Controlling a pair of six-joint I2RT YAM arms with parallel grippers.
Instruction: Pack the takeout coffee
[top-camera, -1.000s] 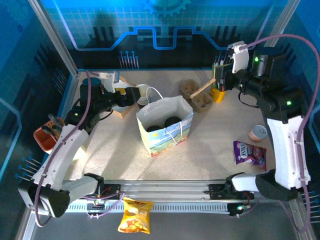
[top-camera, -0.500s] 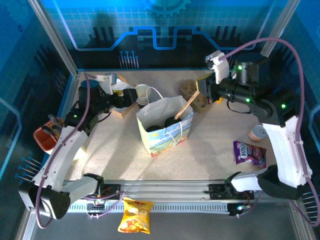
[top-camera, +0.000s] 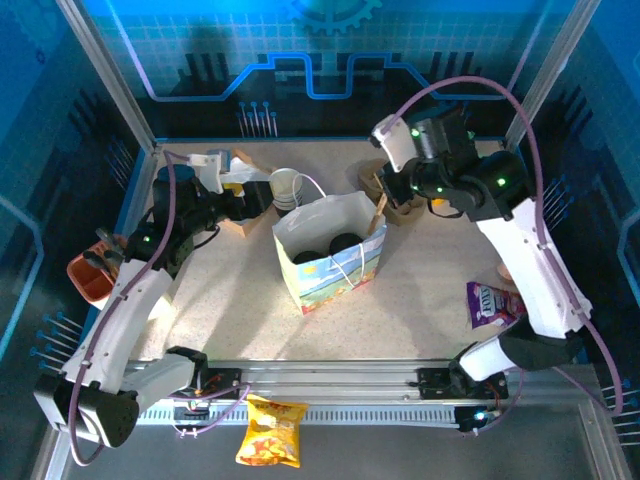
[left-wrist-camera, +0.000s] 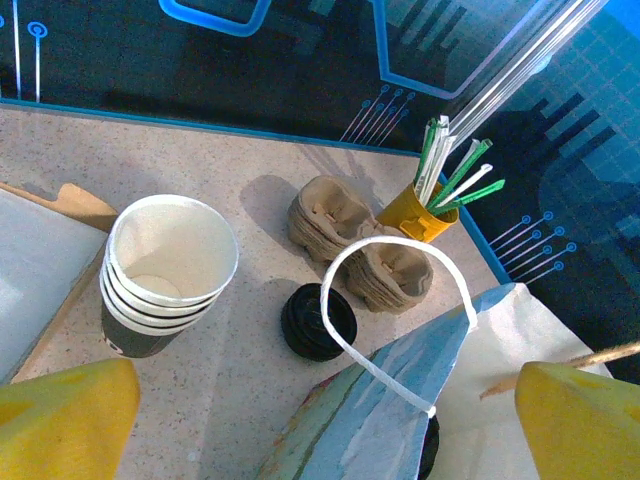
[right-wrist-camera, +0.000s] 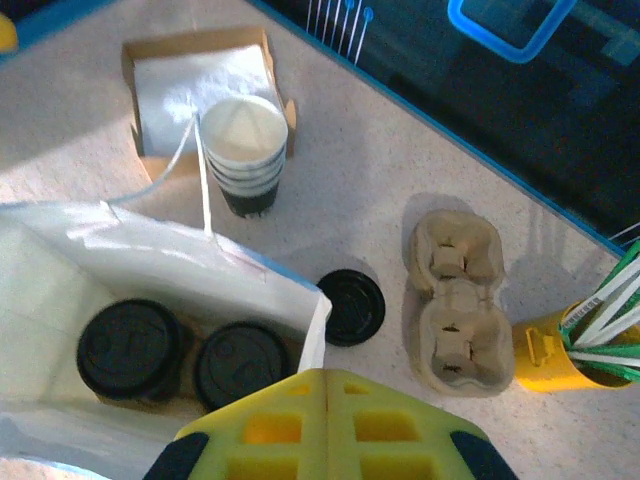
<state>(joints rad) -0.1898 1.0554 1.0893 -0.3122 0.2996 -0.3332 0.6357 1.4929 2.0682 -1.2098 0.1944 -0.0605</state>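
Two takeout coffees (right-wrist-camera: 130, 350) in bag (right-wrist-camera: 60, 250), below right claw (right-wrist-camera: 325, 378)

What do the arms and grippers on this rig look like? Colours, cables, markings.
The left arm and right arm both have white link shells, black joint housings and a loose purple cable looping alongside; the right shows small green lights. The left gripper's fingers are plain yellow blocks. The right gripper is yellow with square grid recesses.
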